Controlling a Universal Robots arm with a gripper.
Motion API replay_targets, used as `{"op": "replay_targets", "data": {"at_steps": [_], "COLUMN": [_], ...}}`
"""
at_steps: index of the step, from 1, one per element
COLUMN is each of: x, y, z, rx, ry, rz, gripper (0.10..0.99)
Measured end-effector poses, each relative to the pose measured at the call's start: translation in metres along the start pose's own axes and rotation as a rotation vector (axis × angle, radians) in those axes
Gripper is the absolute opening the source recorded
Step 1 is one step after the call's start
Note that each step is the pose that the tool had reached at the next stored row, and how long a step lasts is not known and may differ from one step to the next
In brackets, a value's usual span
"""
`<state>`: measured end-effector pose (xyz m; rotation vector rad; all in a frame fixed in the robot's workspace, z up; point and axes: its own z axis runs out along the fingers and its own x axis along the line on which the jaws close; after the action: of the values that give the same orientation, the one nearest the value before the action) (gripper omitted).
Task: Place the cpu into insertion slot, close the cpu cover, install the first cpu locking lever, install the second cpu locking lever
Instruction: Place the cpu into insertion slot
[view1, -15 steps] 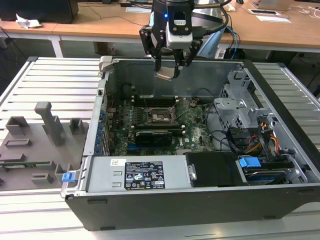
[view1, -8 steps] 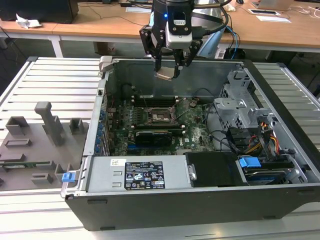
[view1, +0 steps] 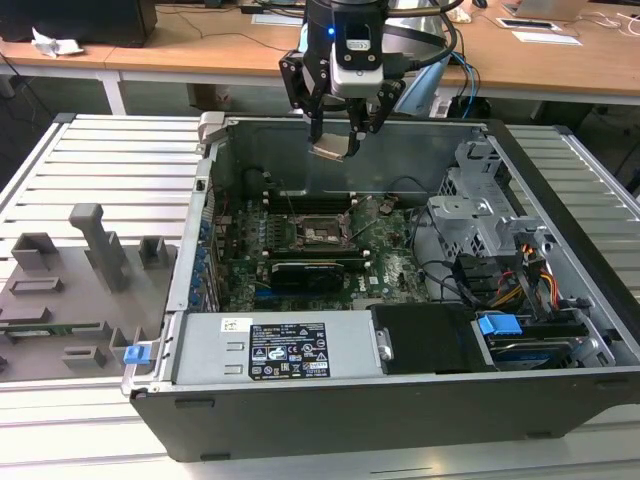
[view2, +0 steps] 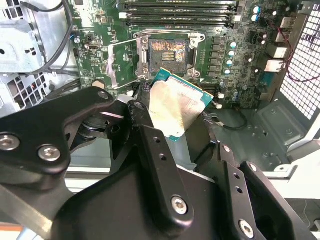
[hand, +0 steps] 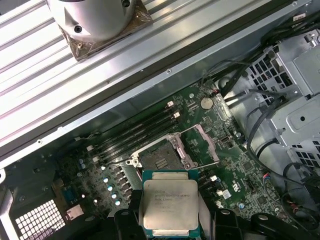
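Observation:
My gripper (view1: 335, 135) hangs above the open computer case, shut on the cpu (view1: 333, 150), a flat square chip with a silver-grey top. In both wrist views the cpu (hand: 170, 202) (view2: 177, 107) sits between the black fingers (view2: 150, 145), held at its edges. Below it on the green board lies the insertion slot (view1: 322, 232) (hand: 159, 159) (view2: 167, 52), a square black socket with a bare dark centre. The cpu cover (hand: 205, 137) (view2: 117, 65) stands swung open beside the slot. The chip is well above the slot and apart from it.
Long black memory slots (hand: 135, 132) run beside the socket. A black card with a fan grille (view1: 310, 270) lies nearer the exterior view's front. A metal drive cage (view1: 480, 200) with cables fills the right, a power supply (view1: 270, 345) the front. Grey fixtures (view1: 70, 280) stand outside, left.

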<state>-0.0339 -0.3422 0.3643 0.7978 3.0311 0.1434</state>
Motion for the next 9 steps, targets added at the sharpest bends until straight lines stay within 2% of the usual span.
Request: {"op": "replay_targets", "data": {"at_steps": [9], "x": [0.0], "y": [0.0], "z": [0.0], "rx": [0.0], "ry": [-0.0011], "rz": [0.012], "gripper": [0.529]}}
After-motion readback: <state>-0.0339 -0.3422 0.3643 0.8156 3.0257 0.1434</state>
